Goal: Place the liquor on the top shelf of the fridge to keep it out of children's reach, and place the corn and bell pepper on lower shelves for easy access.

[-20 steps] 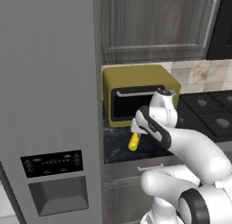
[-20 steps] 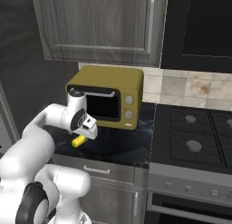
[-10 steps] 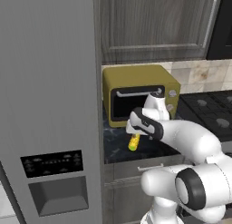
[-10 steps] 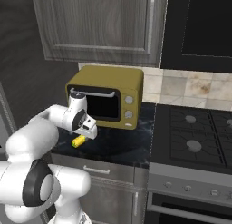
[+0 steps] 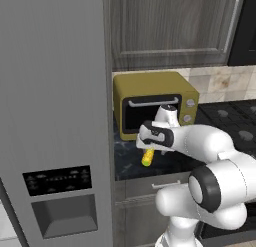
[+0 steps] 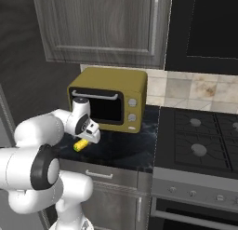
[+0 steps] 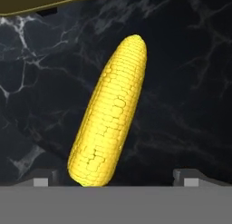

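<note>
Here the tool (image 7: 115,181) hangs spread wide over the knobbly yellow corn cob (image 7: 110,128) lying on the dark marbled counter (image 7: 190,82), apparently lined up to straddle it.

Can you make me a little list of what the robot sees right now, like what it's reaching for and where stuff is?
reaching for: the corn, a yellow cob lying on the dark marble counter
hand: open, just above the corn, one finger tip on each side of it, not gripping yet
behind the corn: a yellow toaster oven, door shut
fridge: left of the counter, door closed
right of the counter: a stove with burners
above: dark wood cabinets
</note>
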